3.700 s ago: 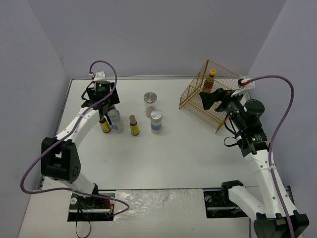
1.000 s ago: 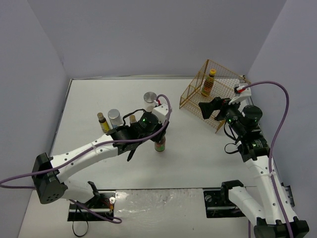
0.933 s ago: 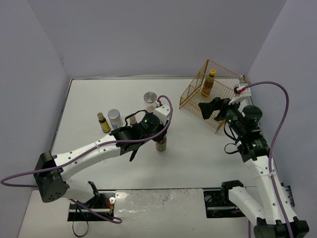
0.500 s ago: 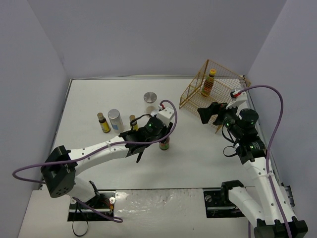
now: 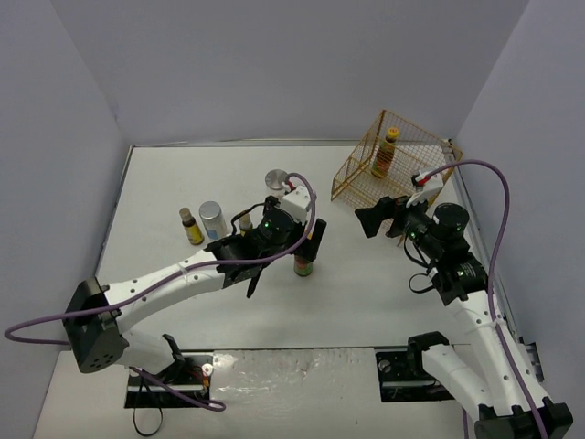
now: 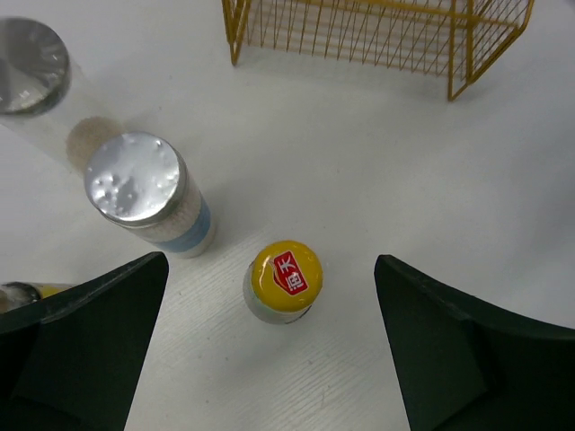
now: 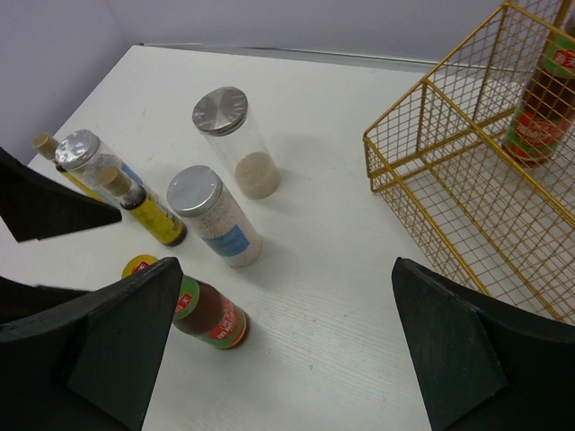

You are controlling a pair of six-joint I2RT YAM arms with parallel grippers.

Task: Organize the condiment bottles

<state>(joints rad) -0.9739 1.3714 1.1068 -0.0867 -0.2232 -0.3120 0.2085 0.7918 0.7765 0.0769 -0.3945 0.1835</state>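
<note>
Left fingers (image 6: 90,350) spread wide over the slim dark-brown, yellow-capped bottle (image 6: 283,280), upright on the bench (image 6: 404,162) beside a pale silver-lidded bottle (image 6: 144,193); I'd drop straight, centre the cap, grip below it, clear of that neighbour

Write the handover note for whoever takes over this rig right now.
Left gripper open, fingers either side of the yellow-capped bottle, not touching it.
Right gripper open and empty.
Done: one brown bottle stands in the wire basket.
To do: the yellow-capped bottle, two tan-capped bottles and three silver-lidded jars, all standing on the table.
</note>
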